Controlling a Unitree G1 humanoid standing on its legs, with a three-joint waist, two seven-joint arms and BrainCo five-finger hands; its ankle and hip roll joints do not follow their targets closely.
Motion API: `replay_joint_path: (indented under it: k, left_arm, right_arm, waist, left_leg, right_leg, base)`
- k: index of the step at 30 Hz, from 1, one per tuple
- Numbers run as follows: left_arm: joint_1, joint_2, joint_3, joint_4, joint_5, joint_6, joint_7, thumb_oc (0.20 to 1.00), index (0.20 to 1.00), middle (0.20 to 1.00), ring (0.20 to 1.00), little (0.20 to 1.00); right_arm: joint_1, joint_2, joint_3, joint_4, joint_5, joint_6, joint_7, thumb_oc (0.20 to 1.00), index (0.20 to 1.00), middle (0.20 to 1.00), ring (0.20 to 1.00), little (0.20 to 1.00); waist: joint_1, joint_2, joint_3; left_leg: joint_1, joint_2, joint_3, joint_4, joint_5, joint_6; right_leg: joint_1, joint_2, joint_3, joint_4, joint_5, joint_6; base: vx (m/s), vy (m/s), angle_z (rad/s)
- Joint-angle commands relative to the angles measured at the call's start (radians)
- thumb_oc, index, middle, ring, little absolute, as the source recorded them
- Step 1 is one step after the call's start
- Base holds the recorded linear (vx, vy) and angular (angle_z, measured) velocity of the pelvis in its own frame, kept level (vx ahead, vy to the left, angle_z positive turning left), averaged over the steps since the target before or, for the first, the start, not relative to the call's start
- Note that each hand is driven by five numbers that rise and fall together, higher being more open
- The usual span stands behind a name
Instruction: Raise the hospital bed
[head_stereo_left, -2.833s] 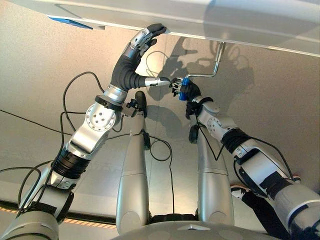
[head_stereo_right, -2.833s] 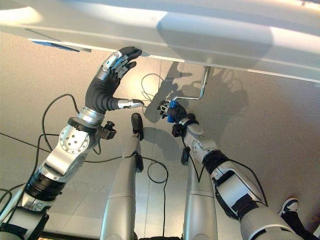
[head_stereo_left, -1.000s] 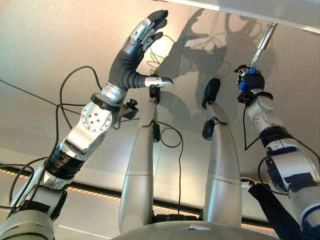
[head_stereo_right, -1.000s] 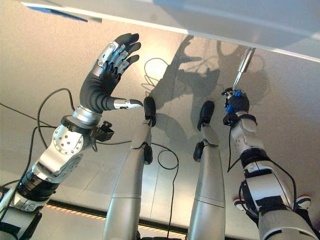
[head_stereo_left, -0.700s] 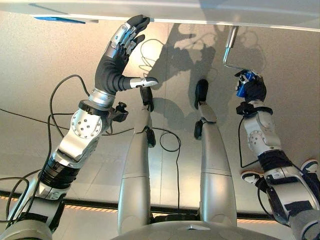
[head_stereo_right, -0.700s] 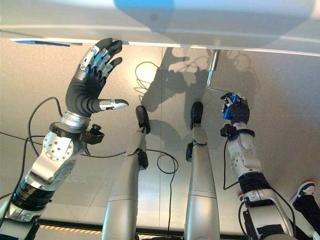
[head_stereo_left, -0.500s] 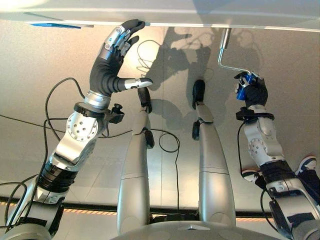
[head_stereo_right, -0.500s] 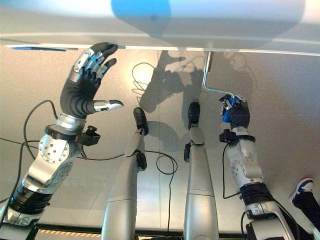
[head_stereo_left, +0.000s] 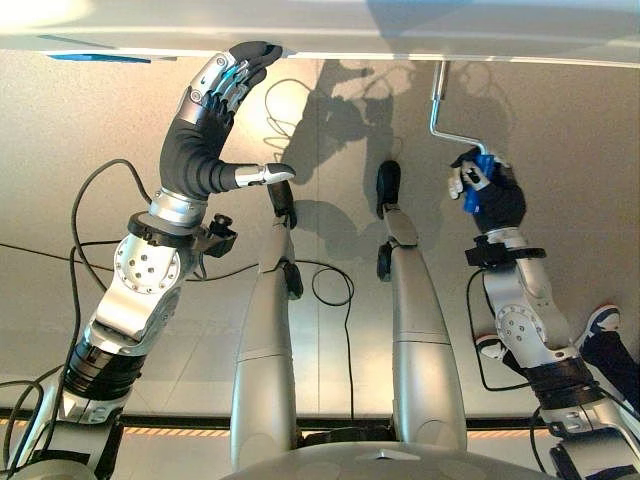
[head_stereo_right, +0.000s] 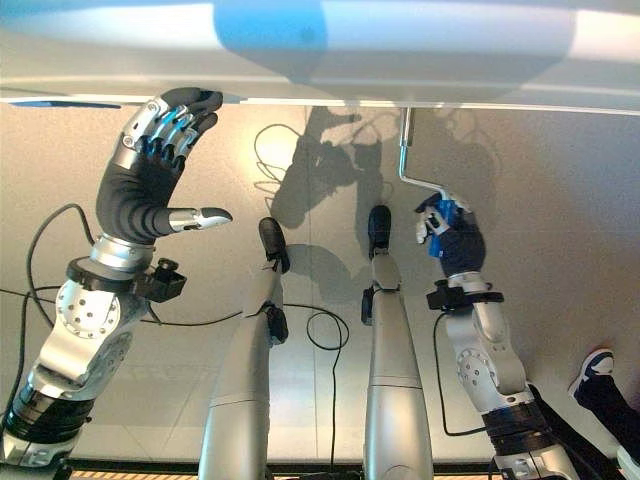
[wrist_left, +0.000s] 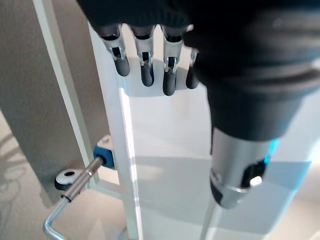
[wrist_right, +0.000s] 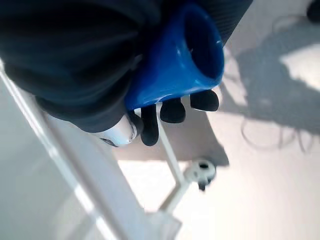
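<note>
Bed frame edge (head_stereo_left: 400, 40): smooth white painted panel with a satin sheen, lit bright at 12 o'clock. Crank (head_stereo_left: 436, 108): bare polished metal rod, glossy; its grip (wrist_right: 175, 65) looks like smooth blue plastic, mildly glossy. Left hand (head_stereo_left: 205, 120): brushed silver metal fingers, matt dark rubbery tips, ribbed matt black cover. Right hand (head_stereo_left: 490, 195): same ribbed matt cover. Floor (head_stereo_left: 80, 180): beige, finely speckled, low gloss.

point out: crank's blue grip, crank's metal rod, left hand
blue grip (wrist_right: 175, 65), right wrist view, on its side wall, inside the right hand (head_stereo_right: 455, 240).
metal rod (head_stereo_left: 436, 98), left eye view, on the straight shaft below the bed edge (head_stereo_left: 400, 48).
left hand (head_stereo_left: 190, 150), left eye view, on its dark cover.
</note>
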Motion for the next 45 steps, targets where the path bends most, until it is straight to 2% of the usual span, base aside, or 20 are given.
replay_joint_path:
  k: [1,4,7,11,13,16,19,23,24,25,27,28,29,30,34,37,38,41,44,45]
  left_arm:
    - [-0.008,0.030,-0.003,-0.098,-0.033,-0.058,-0.034,1.000,1.000,1.000,1.000,1.000]
    - [-0.029,0.037,-0.049,-0.096,-0.086,-0.052,-0.060,1.000,1.000,1.000,1.000,1.000]
    - [-0.050,0.034,-0.080,-0.088,-0.105,-0.051,-0.068,1.000,1.000,1.000,1.000,1.000]
    - [-0.106,0.015,-0.130,-0.066,-0.114,-0.050,-0.068,1.000,1.000,1.000,1.000,1.000]
    - [-0.106,0.015,-0.130,-0.066,-0.114,-0.050,-0.068,1.000,1.000,1.000,1.000,1.000]
    - [-0.144,-0.024,-0.159,-0.048,-0.114,-0.054,-0.059,1.000,1.000,1.000,1.000,1.000]
    - [-0.151,-0.044,-0.164,-0.041,-0.112,-0.055,-0.052,1.000,1.000,1.000,1.000,1.000]
    - [-0.161,-0.084,-0.176,-0.040,-0.135,-0.056,-0.048,1.000,1.000,1.000,1.000,1.000]
    - [-0.161,-0.083,-0.175,-0.040,-0.136,-0.056,-0.048,1.000,1.000,1.000,1.000,1.000]
    - [-0.158,-0.076,-0.183,-0.059,-0.154,-0.060,-0.053,1.000,1.000,1.000,1.000,1.000]
    - [-0.158,-0.072,-0.187,-0.065,-0.166,-0.059,-0.058,1.000,1.000,1.000,1.000,1.000]
    - [-0.167,-0.075,-0.211,-0.064,-0.186,-0.059,-0.063,1.000,1.000,1.000,1.000,1.000]
    - [-0.168,-0.075,-0.212,-0.064,-0.187,-0.059,-0.063,1.000,1.000,1.000,1.000,1.000]
    - [-0.176,-0.081,-0.232,-0.061,-0.190,-0.054,-0.066,1.000,1.000,1.000,1.000,1.000]
    - [-0.192,-0.079,-0.254,-0.066,-0.193,-0.050,-0.068,1.000,1.000,1.000,1.000,1.000]
    - [-0.209,-0.065,-0.268,-0.069,-0.198,-0.051,-0.070,1.000,1.000,1.000,1.000,1.000]
    - [-0.218,-0.053,-0.275,-0.064,-0.197,-0.050,-0.072,1.000,1.000,1.000,1.000,1.000]
    - [-0.225,-0.041,-0.283,-0.059,-0.196,-0.051,-0.076,1.000,1.000,1.000,1.000,1.000]
    - [-0.238,-0.012,-0.294,-0.048,-0.188,-0.049,-0.084,1.000,1.000,1.000,1.000,1.000]
    - [-0.239,-0.013,-0.295,-0.048,-0.188,-0.050,-0.084,1.000,1.000,1.000,1.000,1.000]
  right_arm:
    - [-0.060,-0.028,0.017,-0.222,0.037,-0.076,0.159,0.200,0.200,0.200,0.200,0.200]
    - [-0.148,-0.047,0.161,-0.214,0.058,-0.029,0.203,0.200,0.200,0.200,0.200,0.200]
    - [-0.207,-0.049,0.230,-0.192,0.058,-0.012,0.218,0.200,0.200,0.200,0.200,0.200]
    - [-0.368,-0.016,0.374,-0.060,-0.051,0.023,0.198,0.200,0.200,0.200,0.200,0.200]
    - [-0.369,-0.016,0.375,-0.059,-0.051,0.023,0.199,0.200,0.200,0.200,0.200,0.200]
    - [-0.476,0.028,0.429,0.071,-0.151,0.031,0.161,0.200,0.200,0.200,0.200,0.200]
    - [-0.514,0.064,0.438,0.150,-0.170,0.038,0.147,0.200,0.200,0.200,0.200,0.200]
    - [-0.618,0.173,0.434,0.471,-0.241,0.055,0.081,0.200,0.200,0.200,0.200,0.200]
    - [-0.620,0.174,0.434,0.473,-0.241,0.054,0.082,0.200,0.200,0.200,0.200,0.200]
    - [-0.680,0.214,0.416,0.649,-0.300,0.063,0.030,0.200,0.200,0.200,0.200,0.200]
    - [-0.708,0.232,0.411,0.724,-0.317,0.072,0.020,0.200,0.200,0.200,0.200,0.200]
    - [-0.757,0.234,0.400,0.861,-0.343,0.088,-0.001,0.200,0.200,0.200,0.200,0.200]
    - [-0.758,0.234,0.399,0.862,-0.343,0.087,0.000,0.200,0.200,0.200,0.200,0.200]
    - [-0.791,0.221,0.384,0.967,-0.357,0.101,-0.014,0.200,0.200,0.200,0.200,0.200]
    - [-0.830,0.196,0.335,1.111,-0.332,0.103,-0.038,0.200,0.200,0.200,0.200,0.200]
    - [-0.868,0.149,0.286,1.245,-0.308,0.109,-0.048,0.200,0.200,0.200,0.200,0.200]
    - [-0.878,0.099,0.261,1.313,-0.308,0.118,-0.055,0.200,0.200,0.200,0.200,0.200]
    - [-0.878,0.054,0.245,1.357,-0.316,0.124,-0.058,0.200,0.200,0.200,0.200,0.200]
    - [-0.847,-0.047,0.190,1.407,-0.289,0.129,-0.071,0.200,0.200,0.200,0.200,0.200]
    - [-0.846,-0.048,0.189,1.407,-0.289,0.129,-0.071,0.200,0.200,0.200,0.200,0.200]
  waist:
    - [-0.002,-0.010,-0.018]
    - [0.015,-0.003,-0.018]
    - [0.022,0.002,-0.018]
    - [0.046,0.019,-0.018]
    - [0.045,0.019,-0.018]
    - [0.063,0.033,-0.018]
    - [0.071,0.038,-0.018]
    - [0.099,0.062,-0.018]
    - [0.099,0.062,-0.018]
    - [0.116,0.074,-0.018]
    - [0.123,0.078,-0.018]
    - [0.133,0.083,-0.018]
    - [0.133,0.083,-0.018]
    - [0.136,0.085,-0.018]
    - [0.141,0.093,-0.018]
    - [0.147,0.104,-0.018]
    - [0.148,0.111,-0.018]
    - [0.150,0.116,-0.018]
    - [0.144,0.124,-0.018]
    - [0.145,0.124,-0.018]
  left_leg:
    - [0.053,0.013,0.000,0.077,-0.083,-0.015]
    - [0.053,0.011,-0.005,0.078,-0.078,-0.015]
    - [0.052,0.009,-0.007,0.079,-0.077,-0.016]
    - [0.058,0.005,-0.012,0.078,-0.076,-0.016]
    - [0.057,0.005,-0.012,0.078,-0.076,-0.016]
    - [0.058,0.001,-0.016,0.078,-0.077,-0.015]
    - [0.055,0.000,-0.018,0.082,-0.079,-0.014]
    - [0.049,-0.003,-0.021,0.088,-0.084,-0.011]
    - [0.048,-0.003,-0.021,0.089,-0.084,-0.011]
    - [0.047,-0.003,-0.023,0.088,-0.084,-0.011]
    - [0.044,-0.003,-0.023,0.090,-0.085,-0.011]
    - [0.039,-0.003,-0.022,0.096,-0.087,-0.011]
    - [0.038,-0.003,-0.023,0.096,-0.088,-0.011]
    - [0.032,-0.005,-0.022,0.099,-0.089,-0.010]
    - [0.020,-0.008,-0.026,0.107,-0.092,-0.009]
    - [0.008,-0.010,-0.029,0.114,-0.096,-0.009]
    - [0.002,-0.011,-0.027,0.116,-0.097,-0.008]
    - [-0.002,-0.011,-0.026,0.118,-0.099,-0.009]
    - [-0.006,-0.013,-0.021,0.123,-0.104,-0.007]
    - [-0.006,-0.013,-0.021,0.123,-0.105,-0.007]
  right_leg:
    - [0.080,0.025,-0.033,-0.092,0.079,0.079]
    - [0.085,0.020,-0.039,-0.095,0.085,0.079]
    - [0.087,0.017,-0.041,-0.097,0.087,0.079]
    - [0.097,0.011,-0.046,-0.099,0.088,0.079]
    - [0.096,0.011,-0.046,-0.099,0.088,0.079]
    - [0.099,0.006,-0.049,-0.101,0.086,0.079]
    - [0.098,0.004,-0.050,-0.100,0.086,0.079]
    - [0.093,0.001,-0.050,-0.097,0.083,0.077]
    - [0.093,0.001,-0.050,-0.097,0.083,0.077]
    - [0.092,-0.002,-0.051,-0.098,0.082,0.076]
    - [0.091,-0.001,-0.051,-0.098,0.082,0.076]
    - [0.087,-0.002,-0.053,-0.095,0.080,0.075]
    - [0.086,-0.002,-0.053,-0.095,0.080,0.074]
    - [0.082,-0.002,-0.054,-0.092,0.077,0.073]
    - [0.069,-0.001,-0.055,-0.080,0.071,0.072]
    - [0.057,-0.002,-0.055,-0.071,0.066,0.072]
    - [0.048,-0.003,-0.056,-0.066,0.063,0.072]
    - [0.044,-0.004,-0.057,-0.064,0.060,0.072]
    - [0.033,-0.002,-0.049,-0.053,0.054,0.073]
    - [0.033,-0.002,-0.049,-0.053,0.054,0.073]
  base:
    - [0.00,0.000,0.00]
    - [0.00,0.010,0.00]
    - [0.00,0.000,0.00]
    - [0.00,0.008,0.00]
    - [0.00,0.000,0.00]
    - [0.00,0.000,0.00]
    - [0.01,0.011,0.03]
    - [0.00,0.005,0.01]
    - [0.00,0.000,0.00]
    - [0.00,0.000,0.00]
    - [0.00,0.000,0.00]
    - [0.00,0.000,0.00]
    - [0.00,0.000,0.00]
    - [0.00,0.000,0.00]
    - [0.01,0.013,0.04]
    - [0.00,0.007,0.03]
    - [0.00,0.000,0.00]
    - [0.00,0.002,0.03]
    - [0.00,0.003,0.01]
    - [0.00,-0.008,0.05]
